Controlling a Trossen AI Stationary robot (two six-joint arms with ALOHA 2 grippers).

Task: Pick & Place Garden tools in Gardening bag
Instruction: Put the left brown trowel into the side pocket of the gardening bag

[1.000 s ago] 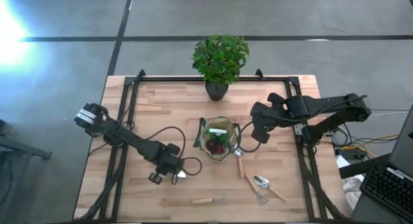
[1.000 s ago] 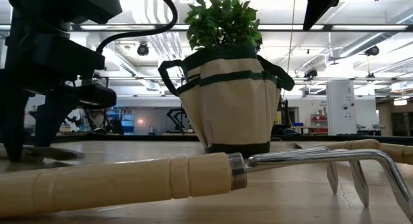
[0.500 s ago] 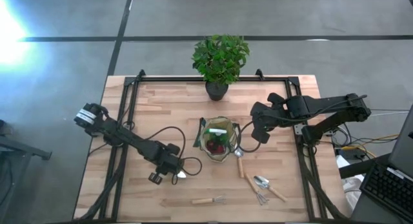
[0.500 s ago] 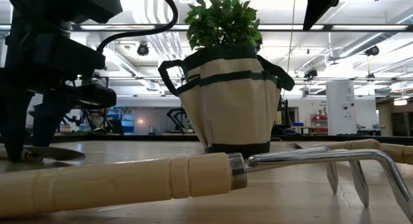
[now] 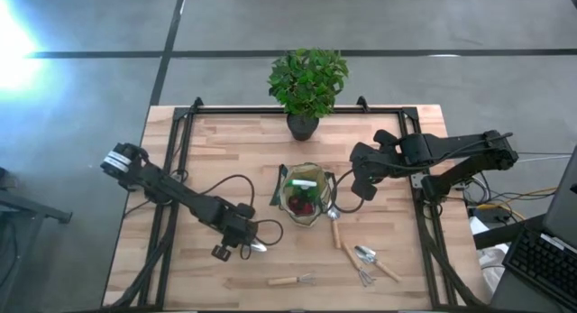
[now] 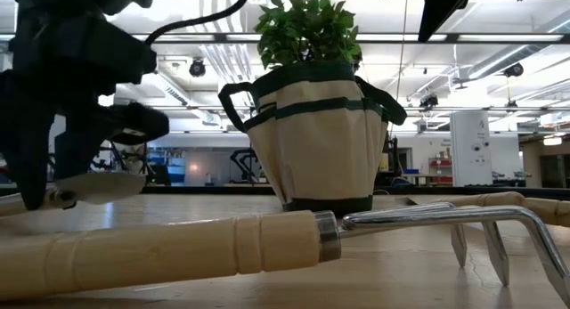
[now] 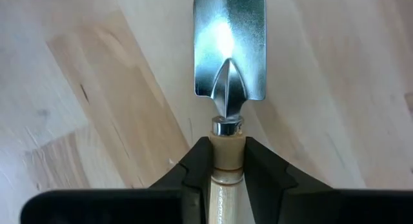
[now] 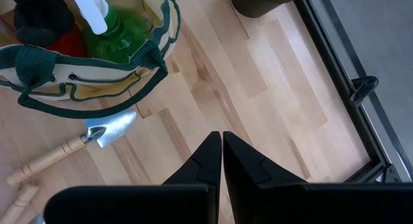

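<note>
My left gripper (image 7: 229, 162) is clamped on the wooden handle of one trowel (image 7: 230, 50), just behind its metal collar. In the left wrist view the silver blade points away from me over bare wood. In the low view that trowel (image 6: 93, 184) hangs level, its blade lifted off the table (image 6: 294, 287).

My right gripper (image 8: 222, 146) holds nothing, and its fingertips are pressed together. It hovers just to the right of the gardening bag (image 5: 305, 196), over the tabletop.

From above I count one bag, standing upright in the middle of the table with its mouth open, and one potted plant (image 5: 307, 83) behind it at the far edge. My left gripper (image 5: 242, 243) is near the bag's front left. Loose tools on the table number four: a second trowel (image 5: 334, 223) touching or just beside the bag's right front, a rake (image 5: 291, 280) lying alone in front of the bag, and a side-by-side pair in front and to the right, a spoon-shaped trowel (image 5: 374, 261) and a fork (image 5: 357, 266).

The right wrist view shows what the bag (image 8: 90, 88) holds: one green spray bottle (image 8: 110, 33) with a white trigger, one red item (image 8: 68, 43), and something dark beside it that I cannot identify. Only the low view shows the bag's side, khaki with dark green bands and handles, with the rake (image 6: 267, 242) lying across the foreground.
</note>
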